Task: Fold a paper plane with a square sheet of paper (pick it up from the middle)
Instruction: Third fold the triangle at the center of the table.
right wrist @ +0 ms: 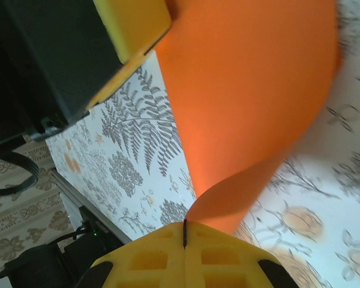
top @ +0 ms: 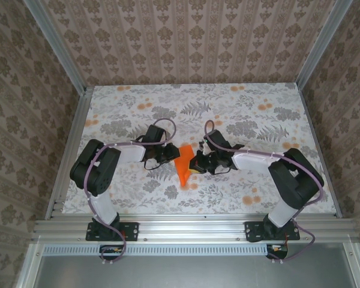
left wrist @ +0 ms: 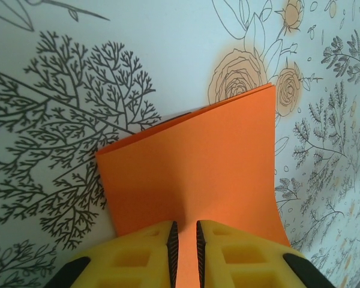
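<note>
The thin, bright orange square sheet of paper (top: 183, 168) is sitting at the middle of the pale tabletop printed with grey ferns and orange flowers (top: 258, 120), between the 2 arms, which are reaching in toward each other from either side. From above it is showing as a narrow, tapering orange shape, wider at the far end and coming to a point toward the near edge.

The left gripper (top: 170, 157) is meeting the sheet's left side. In the left wrist view, the left gripper (left wrist: 185, 233) is keeping its 2 yellow fingers a slim gap apart, with the sheet (left wrist: 198, 174) running into that gap. Whether the pads are actually pressing on it cannot be told. Here the paper is lying doubled, with 2 layers showing at its far edge, and its right side is curling upward off the table.

The right gripper (top: 198, 164) is touching the sheet's right side. In the right wrist view, the right gripper (right wrist: 185, 231) is clamping its yellow fingers together on a narrow tip of the sheet (right wrist: 252, 90), leaving just a dark line between them. The paper is fanning out and twisting away from that pinch. A yellow finger (right wrist: 132, 24) of the left gripper is resting against the sheet's far part.
</note>
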